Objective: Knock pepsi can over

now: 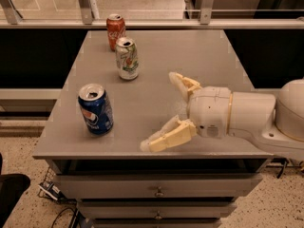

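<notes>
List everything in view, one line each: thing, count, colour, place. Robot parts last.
Blue aluminium pepsi can: one, blue with a round red-white-blue logo, upright at the table's front left.
White-green drink can: one, upright, left of centre, further back.
Red cola can: one, upright, back left edge.
Grey flat-topped table: one, centre, drawers below.
Two-finger gripper: one, cream, open, above the table's front right, apart from the pepsi can.
White robot arm: one, enters from the right.
</notes>
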{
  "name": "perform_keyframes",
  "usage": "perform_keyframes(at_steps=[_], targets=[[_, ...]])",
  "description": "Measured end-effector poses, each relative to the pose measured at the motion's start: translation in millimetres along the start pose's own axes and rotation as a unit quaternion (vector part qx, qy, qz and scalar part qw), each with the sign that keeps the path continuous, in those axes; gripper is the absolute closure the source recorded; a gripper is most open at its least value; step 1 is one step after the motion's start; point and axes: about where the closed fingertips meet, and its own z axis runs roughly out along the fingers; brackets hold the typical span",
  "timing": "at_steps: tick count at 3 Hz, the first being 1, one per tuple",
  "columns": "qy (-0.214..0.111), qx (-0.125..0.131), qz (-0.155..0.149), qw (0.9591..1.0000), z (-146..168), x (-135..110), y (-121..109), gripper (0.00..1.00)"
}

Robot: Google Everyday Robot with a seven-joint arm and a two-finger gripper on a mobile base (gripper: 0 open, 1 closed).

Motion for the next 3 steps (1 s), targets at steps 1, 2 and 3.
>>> perform_keyframes(at_steps=[1, 2, 3], targets=[[-0.029, -0.003, 0.009, 0.9995, 30, 5, 11, 0.00], [-0.041, -0.013, 0.008, 0.9991, 56, 9, 19, 0.00], [-0.048, -0.026, 0.006, 0.9985, 80, 9, 25, 0.00]])
